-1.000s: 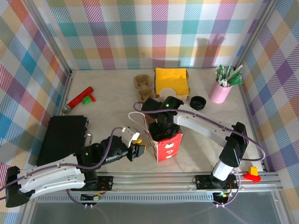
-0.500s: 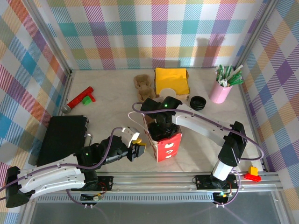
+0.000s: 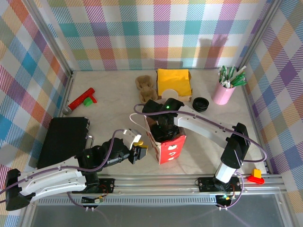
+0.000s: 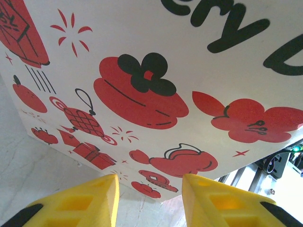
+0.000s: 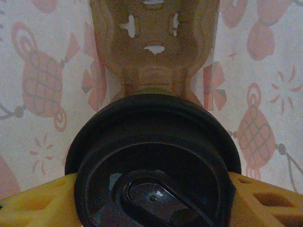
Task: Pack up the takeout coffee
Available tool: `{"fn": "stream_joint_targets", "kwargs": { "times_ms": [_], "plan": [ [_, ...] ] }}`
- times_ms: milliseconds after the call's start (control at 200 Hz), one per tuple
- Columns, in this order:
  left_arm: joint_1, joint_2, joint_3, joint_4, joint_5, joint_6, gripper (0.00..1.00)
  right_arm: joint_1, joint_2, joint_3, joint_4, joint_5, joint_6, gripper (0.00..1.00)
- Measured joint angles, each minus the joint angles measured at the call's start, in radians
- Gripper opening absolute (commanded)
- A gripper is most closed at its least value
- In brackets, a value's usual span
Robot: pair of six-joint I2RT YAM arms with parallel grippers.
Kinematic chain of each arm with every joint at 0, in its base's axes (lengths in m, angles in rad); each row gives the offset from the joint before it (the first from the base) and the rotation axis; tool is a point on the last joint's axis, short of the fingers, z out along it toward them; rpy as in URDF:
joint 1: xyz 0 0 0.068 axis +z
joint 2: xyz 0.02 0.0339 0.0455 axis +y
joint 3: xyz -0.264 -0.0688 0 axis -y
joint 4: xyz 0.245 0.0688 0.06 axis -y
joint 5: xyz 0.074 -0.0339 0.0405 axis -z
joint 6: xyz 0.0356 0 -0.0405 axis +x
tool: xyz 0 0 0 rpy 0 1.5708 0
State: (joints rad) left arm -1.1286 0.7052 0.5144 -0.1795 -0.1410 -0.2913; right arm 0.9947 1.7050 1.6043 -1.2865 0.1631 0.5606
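Jaws clamped, right gripper [image 5: 152, 204] holds coffee [image 5: 154, 151] in bag [image 5: 284, 94].

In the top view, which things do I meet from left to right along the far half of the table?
Red tube, brown cup carrier, yellow cloth, loose black lid, pink cup of sticks.

Body notes: left arm [image 3: 52, 179] and right arm [image 3: 208, 126] are the same build, with white moulded link shells, black joint housings, and a thin purple cable [image 3: 134, 109] looping outside each. Small green light [image 3: 166, 107] lit on the right arm's black wrist housing. Both left gripper [image 4: 149, 182] and right gripper [image 5: 151, 208] have blocky yellow fingers [image 4: 75, 205] with shallow rectangular recesses; black trim at outer edges
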Motion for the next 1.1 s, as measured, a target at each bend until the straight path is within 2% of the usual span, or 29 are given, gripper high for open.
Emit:
{"fn": "stream_joint_targets", "kwargs": {
  "times_ms": [1100],
  "plan": [
    [0.013, 0.023, -0.002, 0.000, 0.001, 0.000, 0.40, 0.000, 0.001, 0.001, -0.008, 0.004, -0.004, 0.51]
  ]
}}
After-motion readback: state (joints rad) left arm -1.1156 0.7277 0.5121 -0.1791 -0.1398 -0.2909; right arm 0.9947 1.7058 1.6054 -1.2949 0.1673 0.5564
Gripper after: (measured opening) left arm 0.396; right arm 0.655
